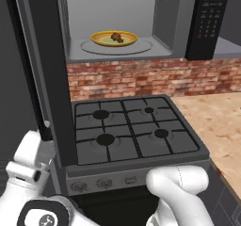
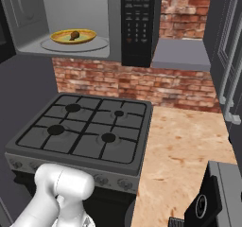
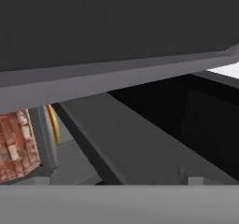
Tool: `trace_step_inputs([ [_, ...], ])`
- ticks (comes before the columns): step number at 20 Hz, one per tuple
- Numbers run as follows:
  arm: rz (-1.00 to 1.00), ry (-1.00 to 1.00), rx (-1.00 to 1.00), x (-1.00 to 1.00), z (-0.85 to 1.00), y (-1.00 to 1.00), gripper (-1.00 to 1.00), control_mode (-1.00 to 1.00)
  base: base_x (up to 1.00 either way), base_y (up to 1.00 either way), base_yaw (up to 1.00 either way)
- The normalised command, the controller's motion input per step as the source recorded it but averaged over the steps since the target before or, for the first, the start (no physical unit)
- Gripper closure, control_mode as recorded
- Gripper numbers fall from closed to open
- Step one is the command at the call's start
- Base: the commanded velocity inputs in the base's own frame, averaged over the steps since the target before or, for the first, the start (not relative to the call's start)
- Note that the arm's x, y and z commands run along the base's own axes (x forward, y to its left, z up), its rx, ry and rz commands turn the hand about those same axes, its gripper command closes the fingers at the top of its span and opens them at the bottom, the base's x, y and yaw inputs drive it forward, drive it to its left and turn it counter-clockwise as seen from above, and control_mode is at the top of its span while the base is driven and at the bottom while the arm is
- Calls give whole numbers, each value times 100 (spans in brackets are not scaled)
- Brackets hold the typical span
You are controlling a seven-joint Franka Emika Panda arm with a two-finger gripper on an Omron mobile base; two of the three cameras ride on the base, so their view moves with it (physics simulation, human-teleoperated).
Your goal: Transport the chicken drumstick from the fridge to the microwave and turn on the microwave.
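Now I see the drumstick (image 1: 116,36) lying on a yellow plate (image 1: 101,40) on the turntable inside the open microwave (image 2: 137,27) at the top of the frame, above the stove (image 1: 132,131), while my gripper's jaws stand wide apart, holding nothing.

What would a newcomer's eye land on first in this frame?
The open microwave up top, with a chicken drumstick on a yellow plate resting on its turntable. Below it, past a brick wall, sits a black four-burner gas stove, with a wooden counter to its right.
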Motion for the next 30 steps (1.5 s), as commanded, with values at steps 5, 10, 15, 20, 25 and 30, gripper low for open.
trace_step_inputs([
  [5,0,-11,42,-1,77,-90,-100,-100,0,0,0],
  [10,1,-12,48,-12,87,-100,-100,-100,0,0,0],
  [15,0,-8,42,-3,56,-95,-100,-100,0,0,0],
  [20,0,-4,35,2,28,-90,-100,-100,0,0,0],
  [25,3,-3,29,54,1,-89,-100,-100,0,0,0],
  [30,6,0,31,91,1,-86,-100,-100,0,0,0],
])
